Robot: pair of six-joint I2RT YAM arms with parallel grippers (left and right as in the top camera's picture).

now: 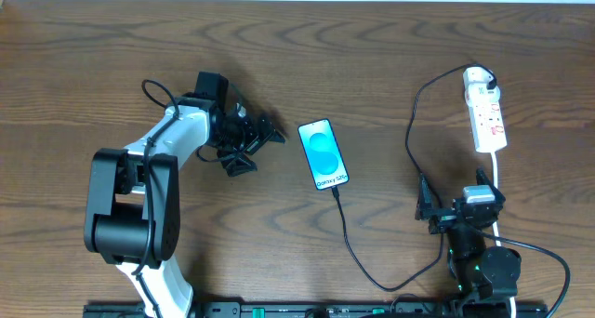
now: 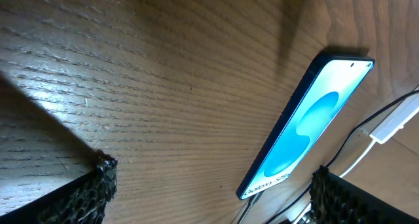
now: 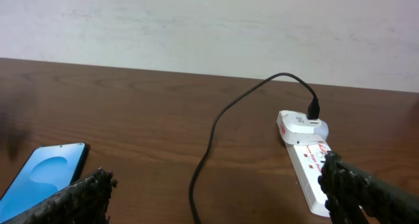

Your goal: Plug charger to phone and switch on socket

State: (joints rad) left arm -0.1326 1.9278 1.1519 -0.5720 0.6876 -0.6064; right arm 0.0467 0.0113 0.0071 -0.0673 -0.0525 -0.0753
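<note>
The phone [image 1: 323, 153] lies flat mid-table, its screen lit white with blue-teal circles. The charger cable [image 1: 358, 253] enters its near end, loops along the table and runs to a black plug [image 1: 486, 78] in the far end of the white socket strip [image 1: 486, 113] at the right. My left gripper [image 1: 257, 143] is open and empty, left of the phone [image 2: 308, 126]. My right gripper [image 1: 460, 209] is open and empty, near the front edge below the socket strip [image 3: 308, 160]. The cable [image 3: 209, 145] lies on the table below its fingers.
The thick white cord [image 1: 499, 183] runs from the socket strip down past my right arm. The back wall [image 3: 209, 27] rises behind the table's far edge. A black rail [image 1: 297, 310] runs along the front edge.
</note>
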